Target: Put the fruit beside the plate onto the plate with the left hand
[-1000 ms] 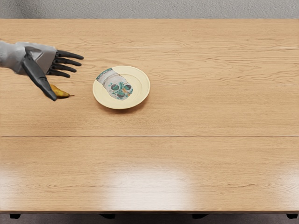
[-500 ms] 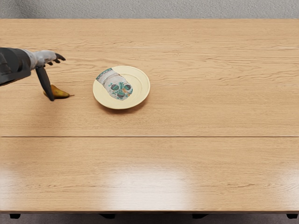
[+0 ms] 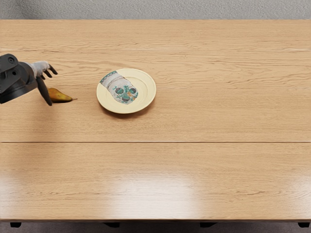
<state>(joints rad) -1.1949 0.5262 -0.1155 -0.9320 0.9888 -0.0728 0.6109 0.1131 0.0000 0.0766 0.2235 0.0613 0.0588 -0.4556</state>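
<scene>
A small yellow-brown pear-like fruit (image 3: 60, 96) lies on the wooden table, left of the plate. The cream plate (image 3: 145, 90) carries a green and white pattern near its middle. My left hand (image 3: 43, 77) comes in from the left edge and hovers just left of and above the fruit, fingers spread and holding nothing. Its dark thumb (image 3: 45, 92) points down right beside the fruit's left end. The right arm does not show.
The wooden table (image 3: 194, 145) stretches wide to the right and toward the front, with a seam running across its middle. A grey floor strip shows beyond the far edge.
My left hand has drawn back toward the left edge and shrunk in view. The fruit and the plate have stayed where they were.
</scene>
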